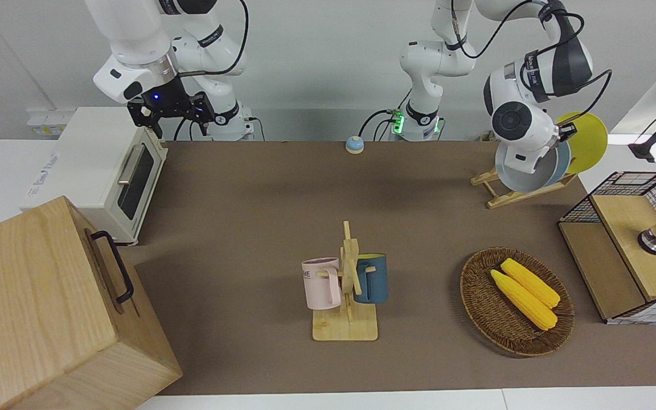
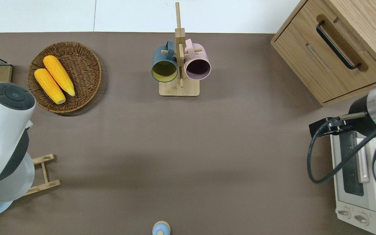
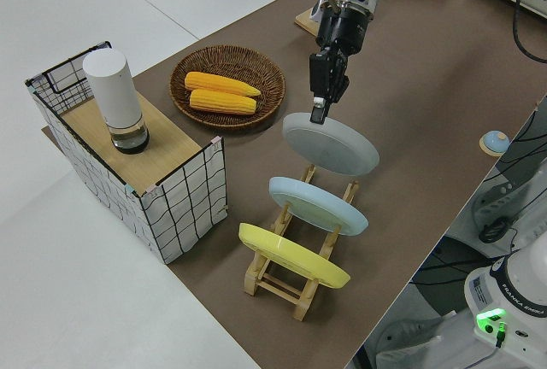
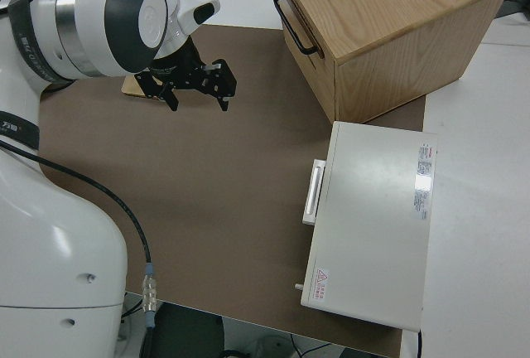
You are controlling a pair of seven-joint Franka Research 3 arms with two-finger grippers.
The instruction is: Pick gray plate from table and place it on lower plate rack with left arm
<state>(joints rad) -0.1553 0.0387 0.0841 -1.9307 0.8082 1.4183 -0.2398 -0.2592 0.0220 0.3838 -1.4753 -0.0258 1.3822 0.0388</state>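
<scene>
My left gripper [image 3: 318, 115] is shut on the rim of the gray plate [image 3: 332, 143]. It holds the plate tilted over the end slot of the lower plate rack [image 3: 282, 282], the slot nearest the table's middle. I cannot tell whether the plate touches the rails. The gray plate also shows in the front view [image 1: 524, 175] and, half hidden under the arm, in the overhead view [image 2: 20, 184]. A light blue plate [image 3: 318, 205] and a yellow plate [image 3: 293, 255] stand in the slots beside it. My right gripper [image 4: 197, 86] is open, and that arm is parked.
A wicker basket [image 1: 479, 302] with two corn cobs sits farther from the robots than the rack. A wire crate [image 1: 618, 196] holding a white cylinder stands at the left arm's end. The mug stand [image 1: 346, 285], toaster oven [image 1: 100, 171], wooden cabinet [image 1: 49, 307] and blue bell [image 1: 354, 144] stand elsewhere.
</scene>
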